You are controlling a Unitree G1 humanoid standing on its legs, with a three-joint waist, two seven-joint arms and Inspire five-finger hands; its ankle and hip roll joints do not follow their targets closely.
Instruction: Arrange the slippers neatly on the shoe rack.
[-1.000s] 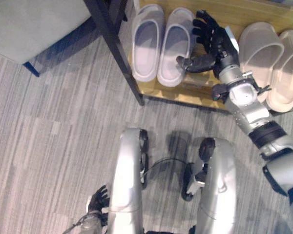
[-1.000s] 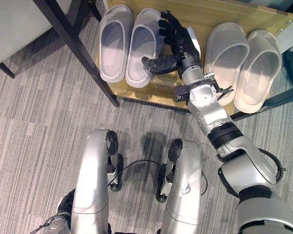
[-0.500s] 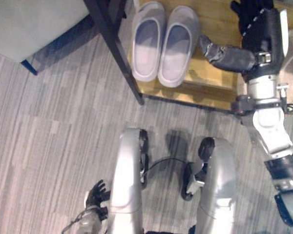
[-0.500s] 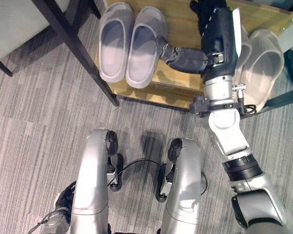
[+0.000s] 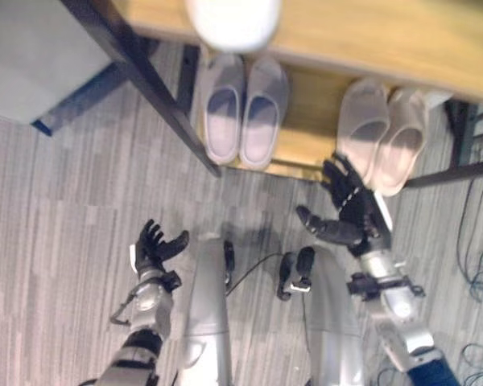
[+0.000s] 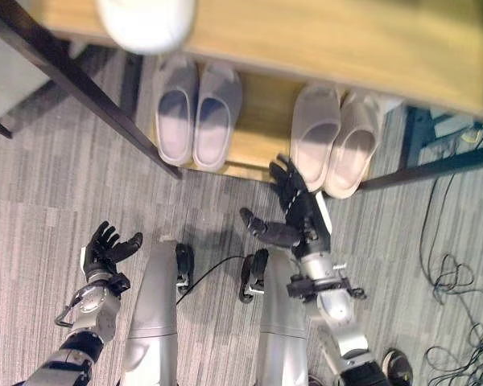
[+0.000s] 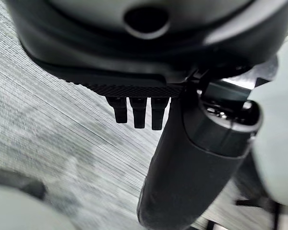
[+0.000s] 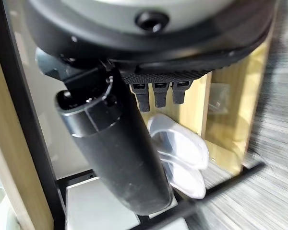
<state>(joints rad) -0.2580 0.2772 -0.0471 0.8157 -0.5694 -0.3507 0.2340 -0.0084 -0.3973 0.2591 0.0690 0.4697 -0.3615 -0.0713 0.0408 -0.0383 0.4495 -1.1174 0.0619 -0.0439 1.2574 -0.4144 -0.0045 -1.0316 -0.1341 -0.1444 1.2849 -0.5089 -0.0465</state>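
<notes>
Two pairs of slippers stand side by side on the wooden lower shelf [image 5: 307,138] of the shoe rack: a grey pair [image 5: 243,119] on the left and a beige pair [image 5: 381,137] on the right, toes pointing in. My right hand [image 5: 350,213] hovers open over the carpet just in front of the beige pair, holding nothing. Its wrist view looks past the thumb [image 8: 116,153] at a pair of slippers [image 8: 181,160] on the shelf. My left hand [image 5: 155,245] is open and empty above the carpet at the lower left.
The rack's wooden middle board [image 5: 370,32] overhangs the slippers' far ends, with a white round object [image 5: 232,20] on it. A dark slanted leg [image 5: 149,88] and a grey seat [image 5: 28,56] are at the left. Cables [image 5: 476,261] lie on the floor at the right.
The camera has pulled back, bringing the rack's middle board into view. My right hand has drawn back from the shelf to the floor in front. My left hand has risen.
</notes>
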